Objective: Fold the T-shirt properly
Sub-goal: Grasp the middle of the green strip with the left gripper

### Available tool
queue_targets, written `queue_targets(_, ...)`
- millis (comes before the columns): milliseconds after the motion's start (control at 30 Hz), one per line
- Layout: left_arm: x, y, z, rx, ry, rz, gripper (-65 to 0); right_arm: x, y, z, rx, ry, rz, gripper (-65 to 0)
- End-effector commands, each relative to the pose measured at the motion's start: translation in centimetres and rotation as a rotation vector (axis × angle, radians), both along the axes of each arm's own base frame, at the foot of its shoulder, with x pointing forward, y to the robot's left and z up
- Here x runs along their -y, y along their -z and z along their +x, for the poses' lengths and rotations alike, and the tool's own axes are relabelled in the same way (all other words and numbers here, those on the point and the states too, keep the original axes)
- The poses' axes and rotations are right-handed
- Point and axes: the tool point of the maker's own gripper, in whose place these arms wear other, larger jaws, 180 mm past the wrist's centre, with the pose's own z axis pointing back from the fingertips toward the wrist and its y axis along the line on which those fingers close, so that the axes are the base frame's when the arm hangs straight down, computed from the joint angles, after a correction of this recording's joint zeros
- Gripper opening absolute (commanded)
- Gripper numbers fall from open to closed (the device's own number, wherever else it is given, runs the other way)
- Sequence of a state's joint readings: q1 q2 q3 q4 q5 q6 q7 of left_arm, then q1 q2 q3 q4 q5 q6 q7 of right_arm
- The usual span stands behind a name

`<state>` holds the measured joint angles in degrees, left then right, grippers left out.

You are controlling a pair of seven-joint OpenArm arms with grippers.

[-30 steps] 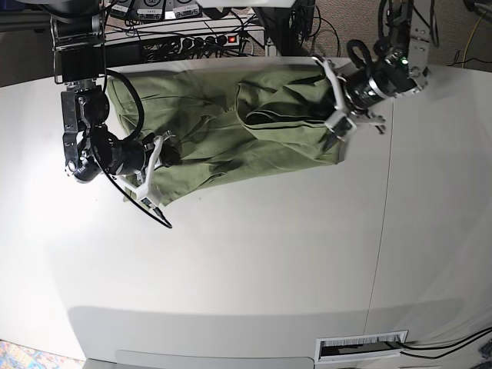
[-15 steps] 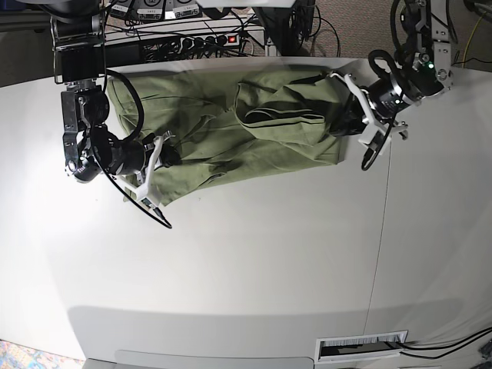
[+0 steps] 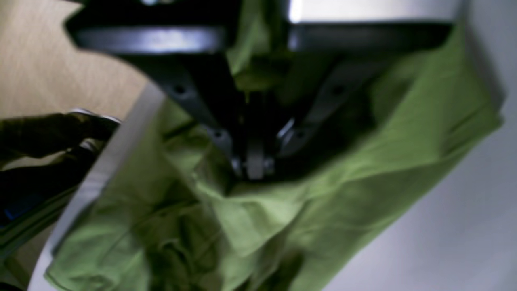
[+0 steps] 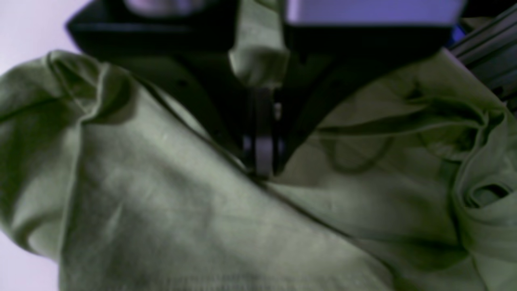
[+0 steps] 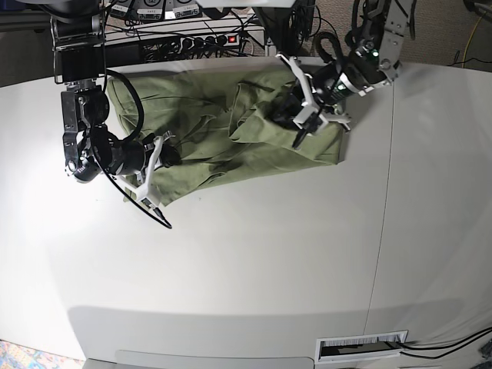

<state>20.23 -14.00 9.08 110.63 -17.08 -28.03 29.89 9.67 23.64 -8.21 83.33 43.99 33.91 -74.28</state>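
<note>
T-shirt [image 5: 223, 131], olive-green and wrinkled, lies bunched along the white table's [image 5: 254, 261] 12 o'clock edge. Left gripper [image 5: 296, 115] pinches a fold at 1 o'clock; right gripper [image 5: 165, 157] is clamped on cloth at 10 o'clock. Bare tabletop spreads toward 6 o'clock.

Both pincers, left [image 5: 296, 115] and right [image 5: 163, 157], clamped tight.
</note>
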Motion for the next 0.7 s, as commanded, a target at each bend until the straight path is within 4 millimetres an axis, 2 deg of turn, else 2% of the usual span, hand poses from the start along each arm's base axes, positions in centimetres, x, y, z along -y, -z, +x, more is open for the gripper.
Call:
queue_targets(0, 0.8, -1.7, 0.8, 0.051, 0.007, -0.048, -65.0, 0.5, -1.1, 1.0, 0.04, 0.006, -0.005, -65.0)
queue_targets(167, 2.9, -3.4, 2.2, 0.12, 0.008, -0.081, -64.9, 0.5, -1.1, 1.0, 0.041, 0.006, -0.005, -65.0)
queue_targets(267, 3.7, -4.9, 3.5, 0.166, -0.006, -0.115, -55.9, 0.5, -1.1, 1.0, 0.041, 0.006, -0.004, -65.0)
queue_targets(333, 3.9, -5.3, 4.2, 0.188, -0.008, -0.113, -53.5, 0.5, -1.1, 1.0, 0.04, 0.006, -0.005, -65.0)
queue_targets(400, 3.8, -5.3, 4.7, 0.193, -0.007, -0.109, -53.5, 0.5, -1.1, 1.0, 0.04, 0.006, -0.005, -65.0)
queue_targets(533, 3.5, -4.4, 4.4, 0.163, 0.005, -0.069, -53.5, 0.5, -1.1, 1.1, 0.041, 0.006, -0.005, -65.0)
queue_targets(667, 1.2, -3.4, 4.6, 0.158, -0.002, 0.072, -53.5, 0.5, -1.1, 1.1, 0.044, 0.007, -0.003, -65.0)
